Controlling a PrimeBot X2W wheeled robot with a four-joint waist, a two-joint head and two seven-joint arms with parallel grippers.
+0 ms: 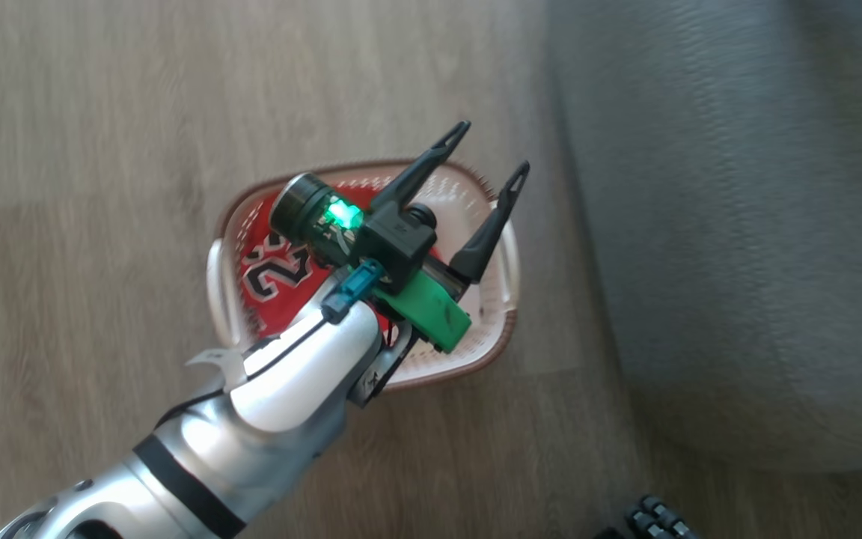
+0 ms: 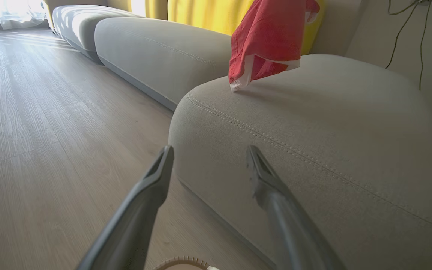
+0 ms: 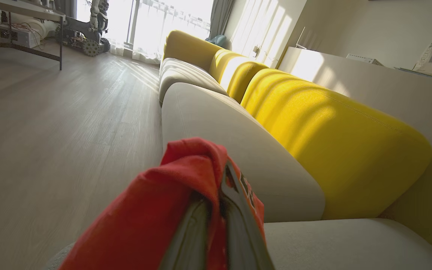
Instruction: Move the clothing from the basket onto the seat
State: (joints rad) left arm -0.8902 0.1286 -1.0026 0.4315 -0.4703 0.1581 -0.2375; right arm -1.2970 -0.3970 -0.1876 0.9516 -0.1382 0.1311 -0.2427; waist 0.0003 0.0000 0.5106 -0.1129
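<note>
Cream-white perforated plastic basket (image 1: 487,329) holds one red "23" jersey (image 1: 274,269); the left end effector (image 1: 492,150) hovers spread above it. The right end effector (image 3: 218,202) pinches a second red garment (image 3: 152,210) over the grey fabric seat (image 2: 332,150).

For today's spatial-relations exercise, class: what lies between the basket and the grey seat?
In the head view, a bare strip of wooden floor lies between the basket and the seat; nothing rests on it.
</note>
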